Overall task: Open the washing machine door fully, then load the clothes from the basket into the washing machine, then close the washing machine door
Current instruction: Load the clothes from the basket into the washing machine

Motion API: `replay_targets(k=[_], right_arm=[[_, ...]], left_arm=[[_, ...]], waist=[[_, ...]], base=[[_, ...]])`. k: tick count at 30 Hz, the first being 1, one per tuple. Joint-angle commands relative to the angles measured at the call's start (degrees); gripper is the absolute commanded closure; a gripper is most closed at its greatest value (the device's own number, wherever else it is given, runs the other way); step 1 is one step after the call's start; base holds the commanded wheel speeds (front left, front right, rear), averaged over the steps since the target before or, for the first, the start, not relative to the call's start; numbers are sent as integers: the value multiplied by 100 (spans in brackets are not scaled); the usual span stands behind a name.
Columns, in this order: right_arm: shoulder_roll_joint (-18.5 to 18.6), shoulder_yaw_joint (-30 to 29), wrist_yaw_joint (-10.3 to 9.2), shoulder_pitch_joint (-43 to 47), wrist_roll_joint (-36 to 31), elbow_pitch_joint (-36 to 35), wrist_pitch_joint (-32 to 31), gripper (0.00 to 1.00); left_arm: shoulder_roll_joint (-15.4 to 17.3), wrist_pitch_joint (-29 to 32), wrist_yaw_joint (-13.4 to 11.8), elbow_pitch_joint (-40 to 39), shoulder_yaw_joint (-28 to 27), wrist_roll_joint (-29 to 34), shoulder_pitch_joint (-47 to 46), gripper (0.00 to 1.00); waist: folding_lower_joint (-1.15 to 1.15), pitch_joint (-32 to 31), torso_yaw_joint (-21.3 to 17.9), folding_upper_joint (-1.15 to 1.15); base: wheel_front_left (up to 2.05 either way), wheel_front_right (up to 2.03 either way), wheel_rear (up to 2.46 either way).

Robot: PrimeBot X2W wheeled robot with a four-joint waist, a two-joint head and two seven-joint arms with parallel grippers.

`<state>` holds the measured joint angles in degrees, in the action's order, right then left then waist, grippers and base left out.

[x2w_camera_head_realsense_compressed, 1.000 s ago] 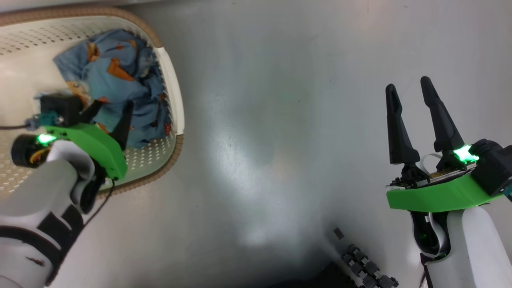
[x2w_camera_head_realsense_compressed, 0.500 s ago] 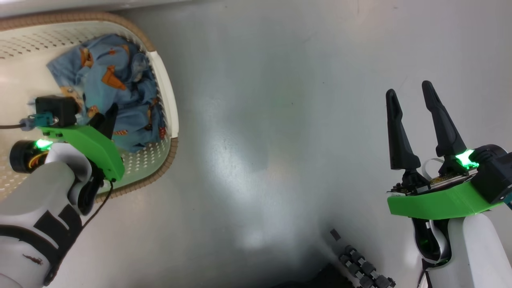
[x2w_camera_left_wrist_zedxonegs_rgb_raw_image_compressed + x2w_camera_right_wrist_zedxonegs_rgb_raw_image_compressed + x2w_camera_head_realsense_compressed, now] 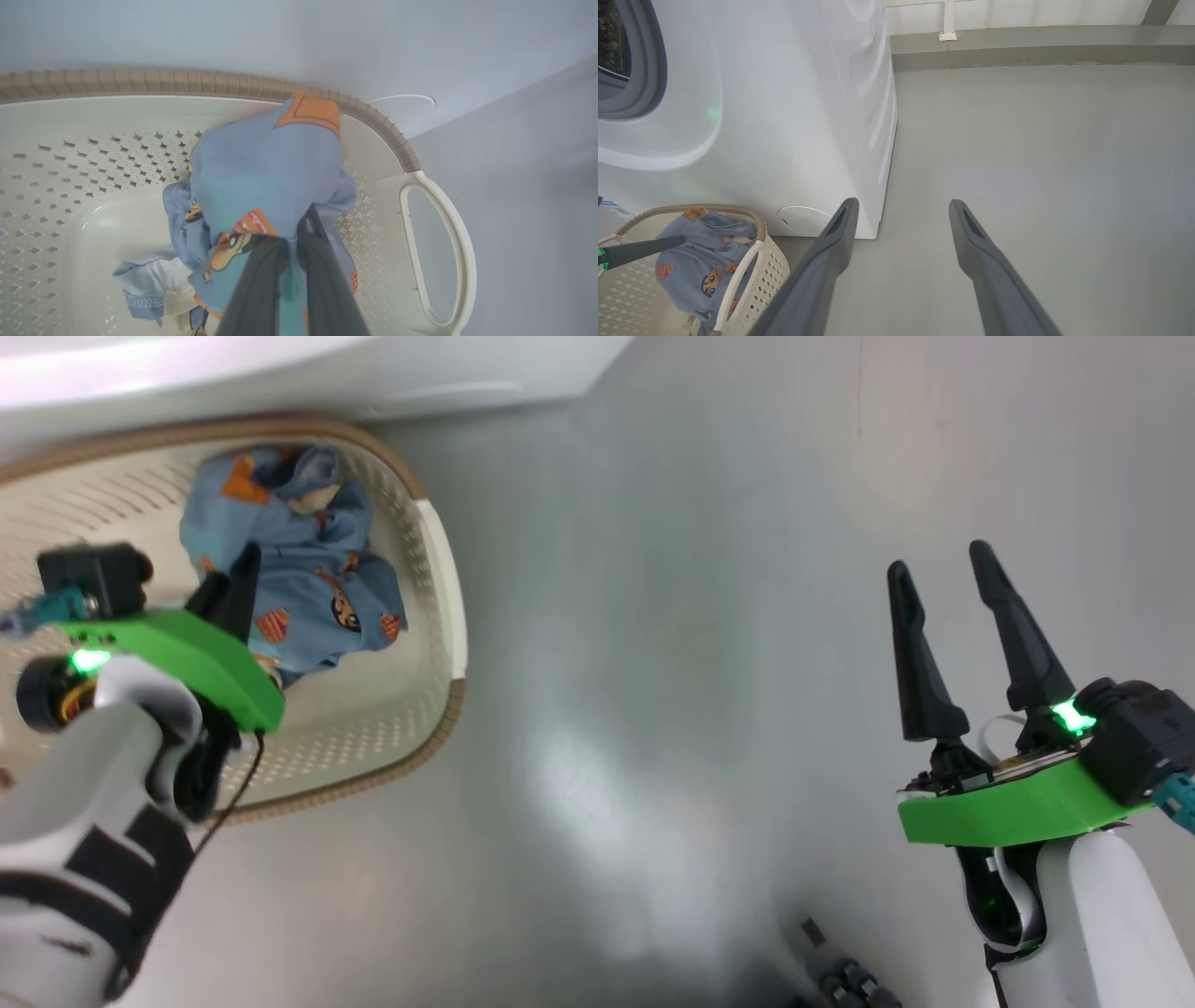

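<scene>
Left gripper (image 3: pixel 292 242): long dark fingers pressed together, clamped on light blue cartoon-print fabric clothes (image 3: pixel 266 172). Fabric bunches around and beyond the tips, inside cream-white perforated plastic basket (image 3: pixel 187 79) with brown woven-look rim. More blue and white cloth lies below the tips on the basket bottom.

Right gripper (image 3: pixel 903 205): fingers spread wide apart above bare grey floor (image 3: pixel 1041 140). Basket with clothes sits near, to its left. Beyond that stands big white washing machine (image 3: pixel 808 116), with grey rubber gasket (image 3: pixel 644 70) at far left.
</scene>
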<state>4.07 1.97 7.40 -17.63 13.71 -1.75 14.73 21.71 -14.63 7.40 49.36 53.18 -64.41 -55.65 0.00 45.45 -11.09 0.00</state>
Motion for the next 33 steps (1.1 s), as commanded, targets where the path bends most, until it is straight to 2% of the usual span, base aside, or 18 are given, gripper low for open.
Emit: replay_targets(k=[1, 4, 10, 18, 33], right_arm=[[64, 161, 9, 148, 21, -56, 27, 0], [147, 218, 9, 157, 72, 105, 27, 0], [342, 287, 9, 231, 154, 313, 27, 0], [523, 286, 9, 378, 242, 460, 27, 0], [757, 123, 9, 1159, 426, 611, 27, 0]], left_arm=[[146, -37, 9, -120, -278, 169, 278, 100], [107, -37, 9, -289, -801, 661, 684, 100], [-46, -37, 9, -533, -1450, 1308, 1118, 100], [-172, -37, 9, -983, -2194, 1960, 1668, 100], [-396, -37, 9, -2322, -3957, 3318, 3347, 100]], waist=[[0, -396, 208, 0], [0, -805, 323, 0], [0, -1370, 520, 0], [0, -2052, 703, 0], [0, -3292, 891, 0]], base=[[0, 0, 0], [0, 0, 0], [0, 0, 0], [0, 0, 0], [0, 0, 0]])
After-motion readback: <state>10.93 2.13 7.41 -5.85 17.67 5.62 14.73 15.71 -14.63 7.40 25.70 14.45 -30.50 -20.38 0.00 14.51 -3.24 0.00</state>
